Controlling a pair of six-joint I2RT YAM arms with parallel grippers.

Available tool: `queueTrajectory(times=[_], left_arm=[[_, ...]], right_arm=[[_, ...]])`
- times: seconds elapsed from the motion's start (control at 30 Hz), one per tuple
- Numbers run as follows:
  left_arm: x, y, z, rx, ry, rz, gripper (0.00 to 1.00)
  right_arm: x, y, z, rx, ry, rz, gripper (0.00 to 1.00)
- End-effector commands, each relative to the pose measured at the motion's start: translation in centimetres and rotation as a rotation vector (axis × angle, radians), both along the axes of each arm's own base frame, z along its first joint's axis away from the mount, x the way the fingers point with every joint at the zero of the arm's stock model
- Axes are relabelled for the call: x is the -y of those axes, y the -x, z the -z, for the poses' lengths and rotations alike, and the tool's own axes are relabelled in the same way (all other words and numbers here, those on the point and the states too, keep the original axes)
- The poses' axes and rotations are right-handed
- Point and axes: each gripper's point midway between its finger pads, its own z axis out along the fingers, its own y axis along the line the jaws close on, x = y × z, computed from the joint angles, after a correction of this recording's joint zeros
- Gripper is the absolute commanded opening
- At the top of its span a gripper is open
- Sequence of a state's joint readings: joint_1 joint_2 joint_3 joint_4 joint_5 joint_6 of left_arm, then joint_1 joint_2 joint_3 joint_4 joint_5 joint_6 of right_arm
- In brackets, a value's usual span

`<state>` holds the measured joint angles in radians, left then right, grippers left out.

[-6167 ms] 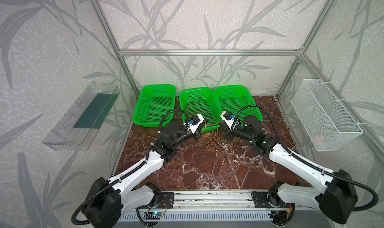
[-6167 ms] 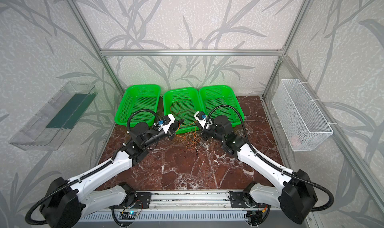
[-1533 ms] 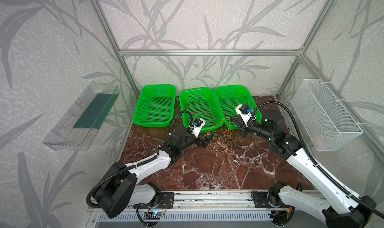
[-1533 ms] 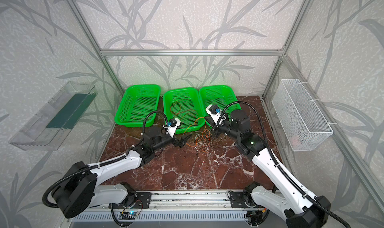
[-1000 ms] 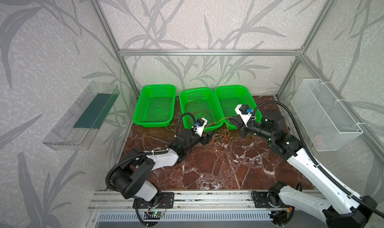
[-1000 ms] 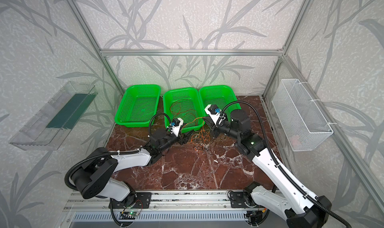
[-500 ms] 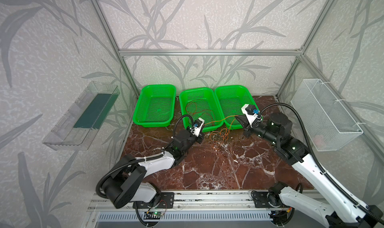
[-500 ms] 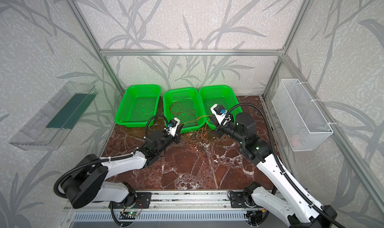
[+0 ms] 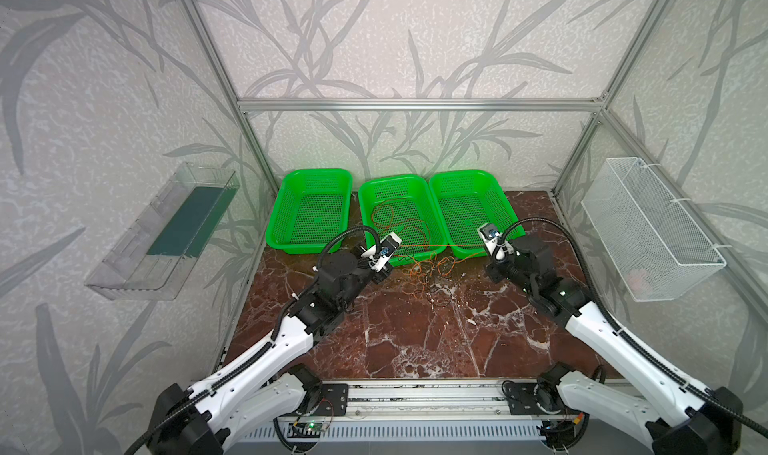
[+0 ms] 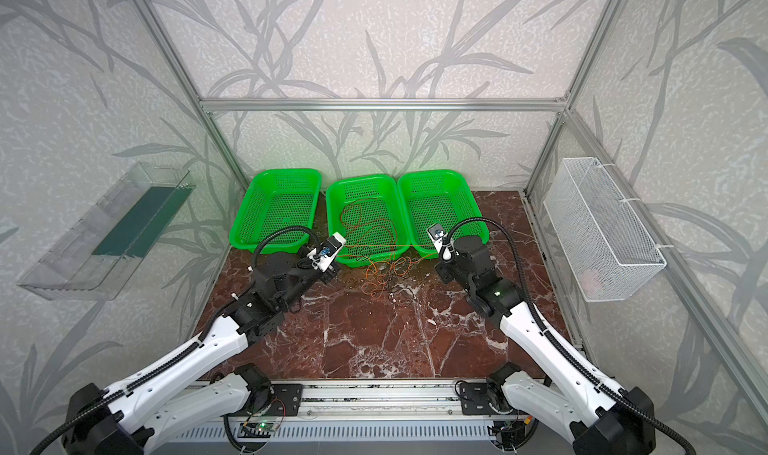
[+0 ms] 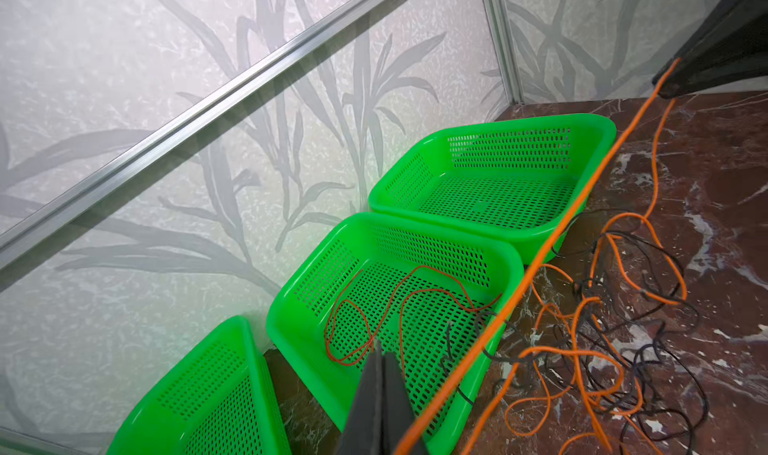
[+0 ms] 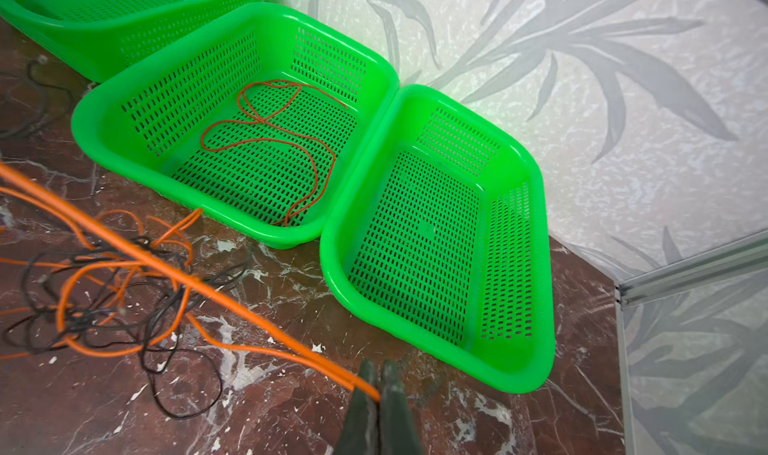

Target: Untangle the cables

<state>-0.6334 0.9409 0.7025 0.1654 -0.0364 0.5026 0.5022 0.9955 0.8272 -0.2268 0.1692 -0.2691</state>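
Pinching seen at the right gripper (image 12: 378, 376): jaws fully closed on an orange cable (image 12: 232, 303), which leaves the tips as a taut, straight strand. The left gripper (image 11: 379, 351) is also closed tight. The same strand runs along its fingers (image 11: 365, 403), but whether it is clamped between them cannot be told. In both top views the strand (image 9: 440, 247) (image 10: 399, 246) spans between the two grippers, lifted off the table (image 9: 415, 340). Beneath it, a loose tangle (image 10: 384, 276) of orange and black cables lies on the marble just in front of the baskets. Farther back, a thin red cable (image 12: 253, 114) curls inside the middle basket (image 9: 392, 179).
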Motion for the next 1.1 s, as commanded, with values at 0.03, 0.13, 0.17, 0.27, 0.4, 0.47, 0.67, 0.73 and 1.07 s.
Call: queueTrajectory(times=[0.03, 0.13, 0.17, 0.27, 0.4, 0.47, 0.67, 0.73, 1.07], left_arm=[[-0.9, 0.9, -1.7, 0.005, -0.090, 0.019, 0.00], [-1.5, 1.2, -2.3, 0.012, -0.105, 0.005, 0.00], [-1.8, 1.3, -2.2, 0.008, -0.112, -0.002, 0.00], [-2.6, 1.5, -1.5, -0.021, -0.132, -0.024, 0.00], [-3.5, 2.0, -0.6, -0.036, -0.180, -0.036, 0.00], [-4.1, 2.1, -0.3, -0.040, -0.212, -0.049, 0.00], [-6.2, 2.4, 0.1, -0.039, -0.289, -0.102, 0.00], [-6.7, 2.5, 0.0, -0.036, -0.297, -0.111, 0.00], [-5.9, 3.0, 0.9, -0.080, -0.290, -0.048, 0.00]], right_arm=[[3.0, -1.1, 0.5, 0.017, 0.101, 0.138, 0.00], [4.0, -1.3, 0.4, 0.033, 0.142, 0.185, 0.00], [4.3, -1.3, 0.1, 0.046, 0.151, 0.191, 0.00], [4.8, -1.4, -0.7, 0.078, 0.171, 0.206, 0.00], [6.0, -1.6, -1.7, 0.102, 0.201, 0.234, 0.00], [6.3, -1.6, -2.0, 0.104, 0.209, 0.237, 0.00], [8.0, -1.9, -2.6, 0.113, 0.259, 0.278, 0.00], [8.5, -1.9, -2.9, 0.119, 0.273, 0.293, 0.00], [7.6, -1.8, -3.6, 0.140, 0.249, 0.225, 0.00]])
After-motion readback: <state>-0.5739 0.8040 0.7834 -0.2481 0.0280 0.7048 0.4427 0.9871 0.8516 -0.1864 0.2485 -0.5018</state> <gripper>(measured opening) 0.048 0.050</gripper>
